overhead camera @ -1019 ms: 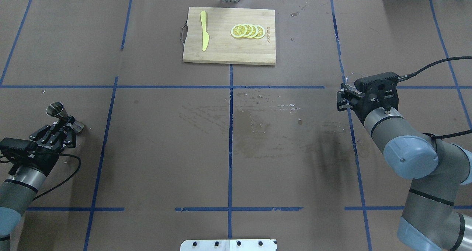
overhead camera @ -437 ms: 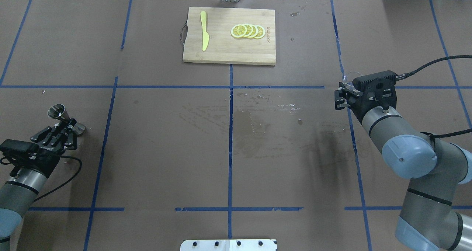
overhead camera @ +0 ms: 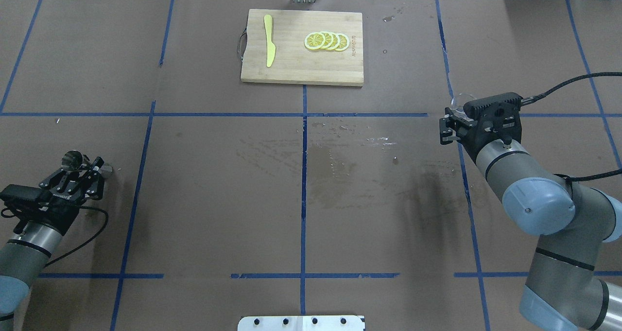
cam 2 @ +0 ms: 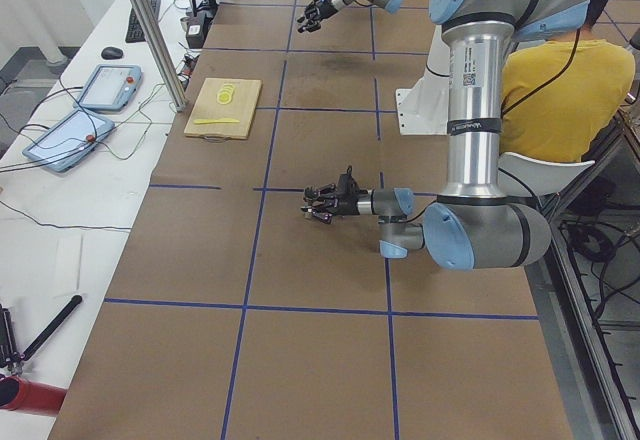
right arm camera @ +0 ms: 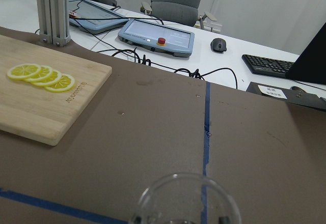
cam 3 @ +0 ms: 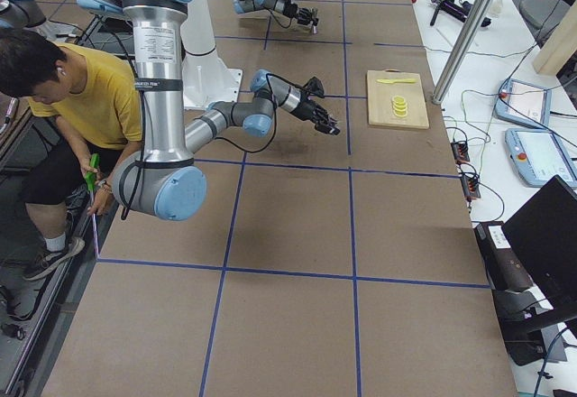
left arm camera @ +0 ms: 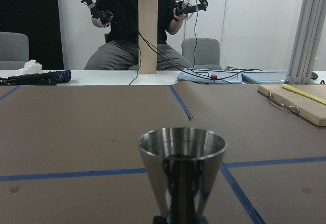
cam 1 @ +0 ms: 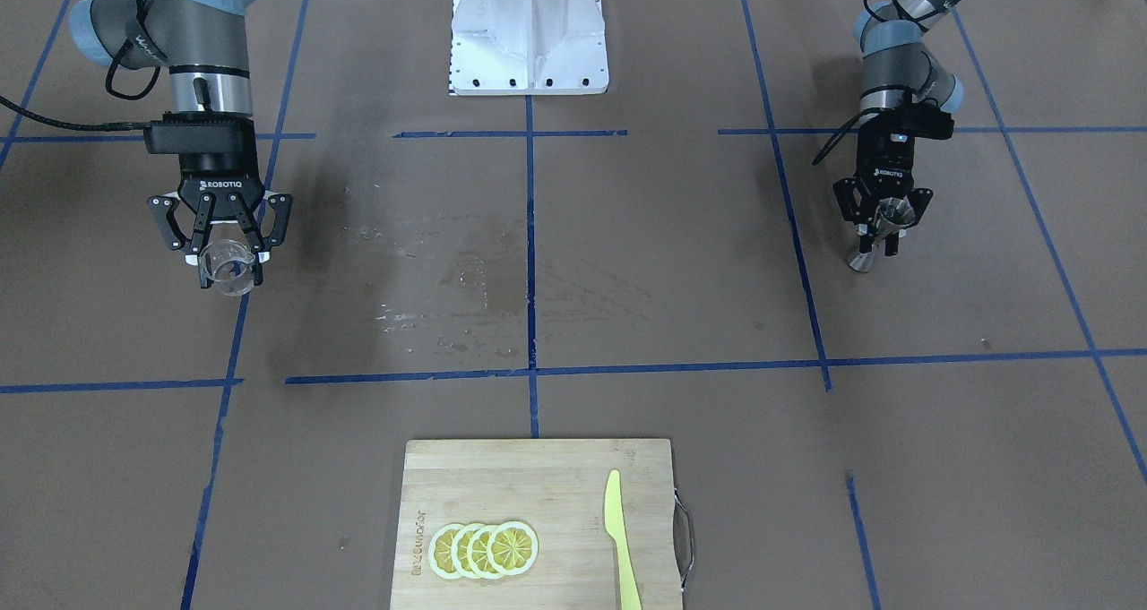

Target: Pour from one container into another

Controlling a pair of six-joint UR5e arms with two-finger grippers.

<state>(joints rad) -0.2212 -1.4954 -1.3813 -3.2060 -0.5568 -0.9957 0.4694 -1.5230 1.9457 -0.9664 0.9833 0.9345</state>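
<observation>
A wooden cutting board [overhead camera: 301, 73] carries overlapping lemon slices [overhead camera: 326, 41] and, well apart from them, a yellow knife [overhead camera: 268, 46].

Jigger [overhead camera: 74, 160] far left, glass [cam 1: 224, 270] far right; board [overhead camera: 301, 68] with knife [overhead camera: 268, 42] and lemon slices [overhead camera: 326, 41] centred beyond.

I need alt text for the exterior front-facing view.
Two robot arms each hold a container at a brown table: the right gripper a clear glass, the left gripper a metal jigger. Near the camera, a cutting board carries lemon slices and a yellow knife.
</observation>
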